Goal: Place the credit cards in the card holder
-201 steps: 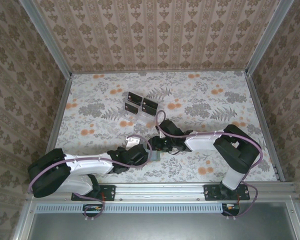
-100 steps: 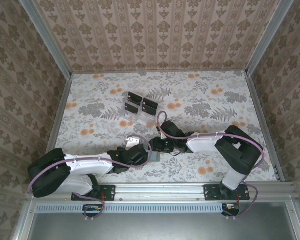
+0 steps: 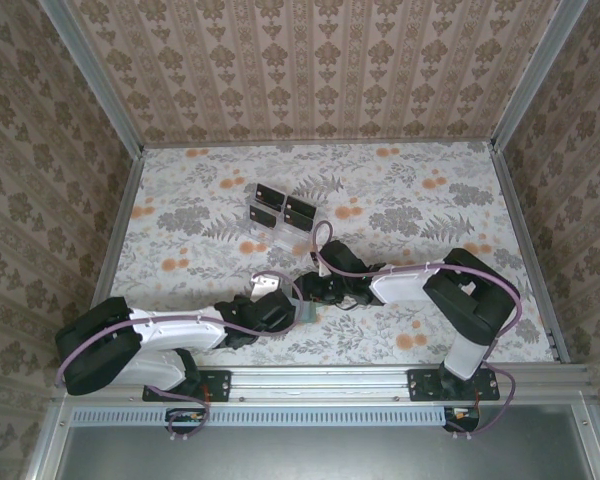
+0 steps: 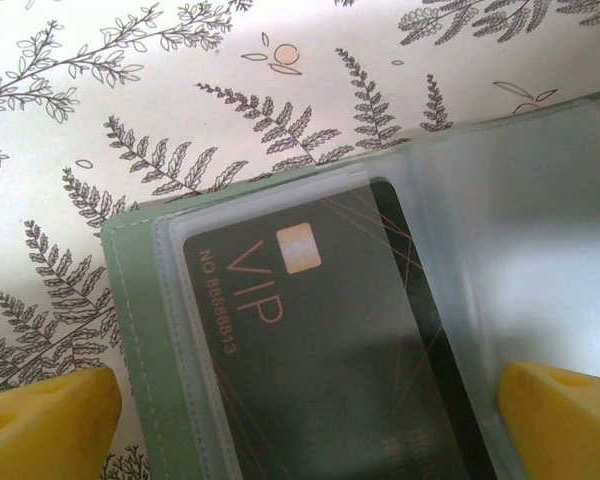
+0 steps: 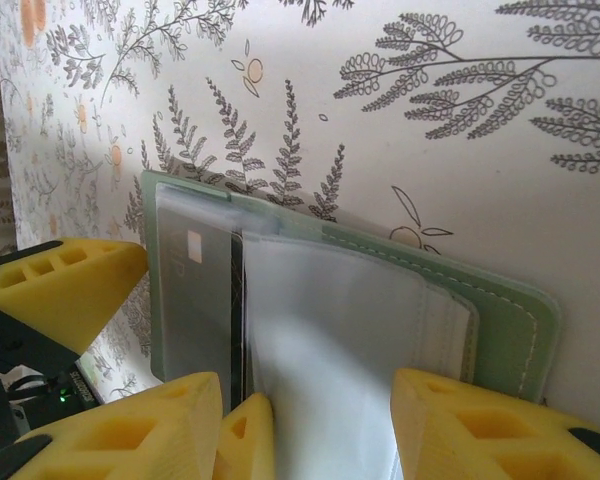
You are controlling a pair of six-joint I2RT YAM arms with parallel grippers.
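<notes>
Judge the task partly done. Find the card holder (image 3: 308,313) lying open at 6 o'clock on the desk (image 3: 430,200), near the arm bases. See one black credit card (image 4: 310,350) already tucked under a clear sleeve (image 4: 520,220) inside it, chip patch toward 11 o'clock in the left wrist view. Count at least two spare credit cards (image 3: 271,192) standing in the clear slotted rack (image 3: 280,215), about 11 o'clock from the holder and well apart from it, so reckon most of the loading not yet done. Note the left end effector (image 4: 300,425) spread wide and gripping nothing, with yellow fingertips (image 4: 40,425) just outside the holder's stitched edge at 7 o'clock and over the sleeve at 5 o'clock. See the right end effector (image 5: 295,425) about half spread, flanking the loose sleeve pages from 6 o'clock; cannot tell whether clamping or merely straddling them. Read the holder as matte grey-green, flat and rectangular, with pale stitching along its border. Take the sleeves for thin, glossy, floppy film, milky with glare. Take the card for rigid smooth plastic, black with fine gold lines, "VIP" and a small number. Find the desk covered in a pale print of grey ferns and orange blooms.
</notes>
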